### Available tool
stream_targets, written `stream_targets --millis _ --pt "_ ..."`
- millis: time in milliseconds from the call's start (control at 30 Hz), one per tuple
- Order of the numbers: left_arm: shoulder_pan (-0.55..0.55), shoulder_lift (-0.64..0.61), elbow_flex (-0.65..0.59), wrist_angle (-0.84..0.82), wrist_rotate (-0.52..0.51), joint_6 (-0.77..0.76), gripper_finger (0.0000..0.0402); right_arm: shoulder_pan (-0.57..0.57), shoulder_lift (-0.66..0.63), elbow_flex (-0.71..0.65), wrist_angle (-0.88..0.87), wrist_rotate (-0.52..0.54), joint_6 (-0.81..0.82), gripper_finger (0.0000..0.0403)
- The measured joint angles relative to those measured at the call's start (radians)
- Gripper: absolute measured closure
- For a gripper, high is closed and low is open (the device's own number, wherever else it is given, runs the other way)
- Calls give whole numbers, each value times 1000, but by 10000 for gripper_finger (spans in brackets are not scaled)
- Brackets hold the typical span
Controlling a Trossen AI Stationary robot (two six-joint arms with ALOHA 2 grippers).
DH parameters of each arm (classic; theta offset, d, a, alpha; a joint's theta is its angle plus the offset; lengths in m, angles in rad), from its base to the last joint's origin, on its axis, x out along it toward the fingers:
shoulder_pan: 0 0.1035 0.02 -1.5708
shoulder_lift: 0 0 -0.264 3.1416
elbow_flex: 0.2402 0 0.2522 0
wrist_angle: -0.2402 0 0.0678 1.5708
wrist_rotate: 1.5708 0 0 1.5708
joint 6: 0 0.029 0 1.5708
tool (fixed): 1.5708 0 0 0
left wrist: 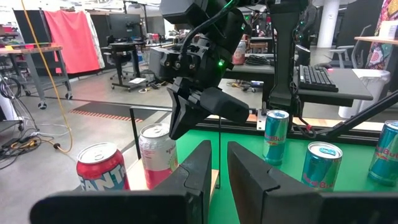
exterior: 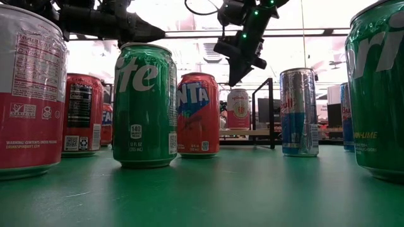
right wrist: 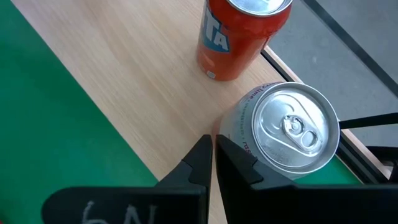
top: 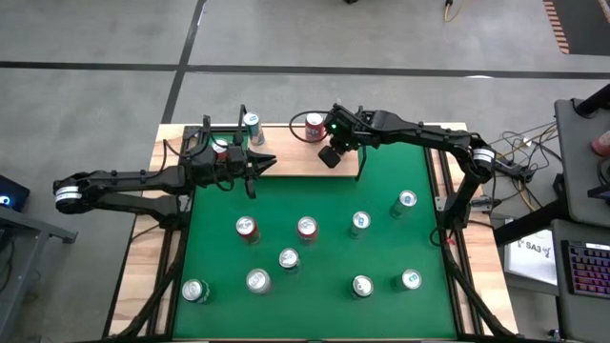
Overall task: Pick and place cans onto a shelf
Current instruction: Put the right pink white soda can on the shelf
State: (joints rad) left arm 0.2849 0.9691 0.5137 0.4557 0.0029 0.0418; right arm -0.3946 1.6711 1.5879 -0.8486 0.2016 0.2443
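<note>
The shelf (top: pixel 295 157), a light-wood board with black wire uprights, lies along the green table's far edge. On its right part stand a red Fanta can (right wrist: pixel 239 34) and a pink-white can (right wrist: pixel 292 137). My right gripper (right wrist: pixel 211 155) is shut and slants down; its tips hover just above that can's rim on its near-left side (exterior: pixel 237 81). My left gripper (left wrist: pixel 219 171) hangs level over the shelf's left part, pointing at the right gripper, fingers almost together with nothing between them. Beside it, a silver-blue can (top: pixel 253 124) stands on the shelf and a red can (top: pixel 221 148) on the green table.
Several more cans stand upright on the green table (top: pixel 381 176), among them a red one (top: pixel 306 227), a green one (exterior: pixel 145 104) and a blue-silver one (exterior: pixel 299 112). A wire upright (exterior: pixel 272 113) rises at the shelf's right end. Desks with a keyboard stand beyond the table's right edge.
</note>
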Motion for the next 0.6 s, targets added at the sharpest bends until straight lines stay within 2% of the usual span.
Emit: stream_targets --millis 600 --pt "0 0 0 0 0 0 365 0 0 0 2 13 -10 390"
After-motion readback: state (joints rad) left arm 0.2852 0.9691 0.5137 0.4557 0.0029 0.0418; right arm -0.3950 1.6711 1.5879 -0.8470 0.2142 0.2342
